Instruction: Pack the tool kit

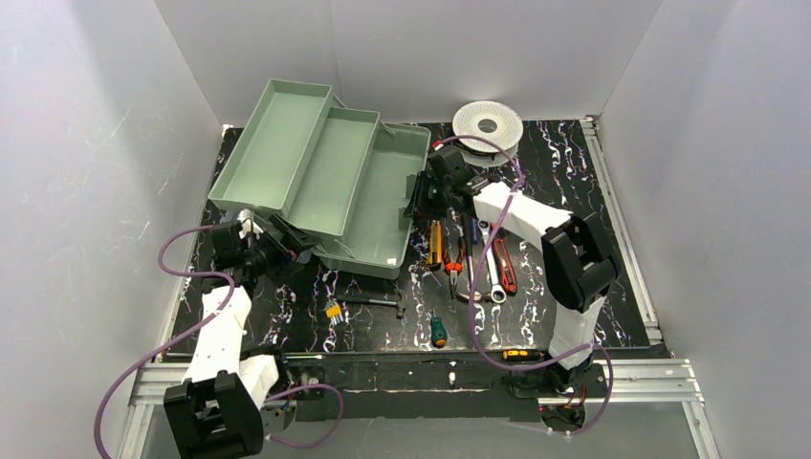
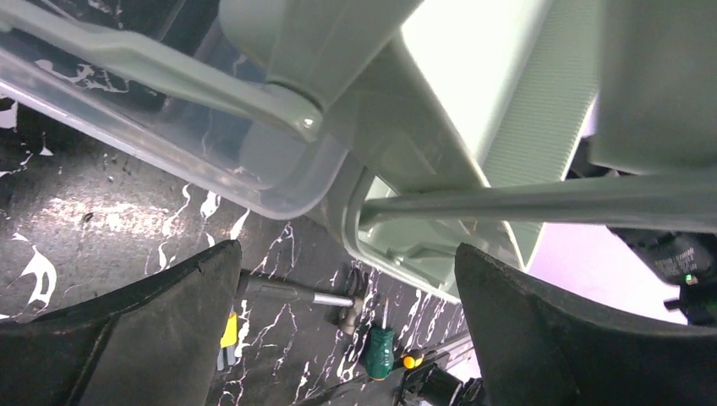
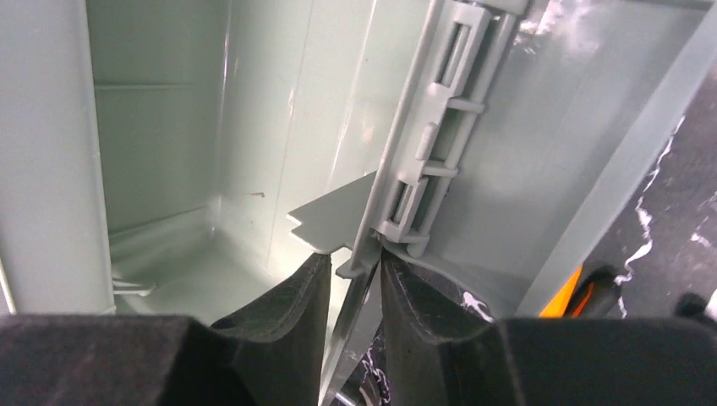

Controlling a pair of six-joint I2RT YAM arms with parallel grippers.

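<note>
Right fingers [image 3: 279, 313] are closing on the toolbox [image 1: 368, 258] right wall, beside the latch [image 3: 418, 144] — wall edge-on between them. I see left fingers [image 2: 169, 321] wide apart, empty.

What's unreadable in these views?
- Right wrist view: whether the right fingers pinch the pale green plastic toolbox wall; contact unclear.
- Right wrist view: orange tool handle, mostly behind that wall.
- Top view: small yellow item, too small to identify.
- Top view: translucent clear lid, mostly hidden under green trays.
</note>
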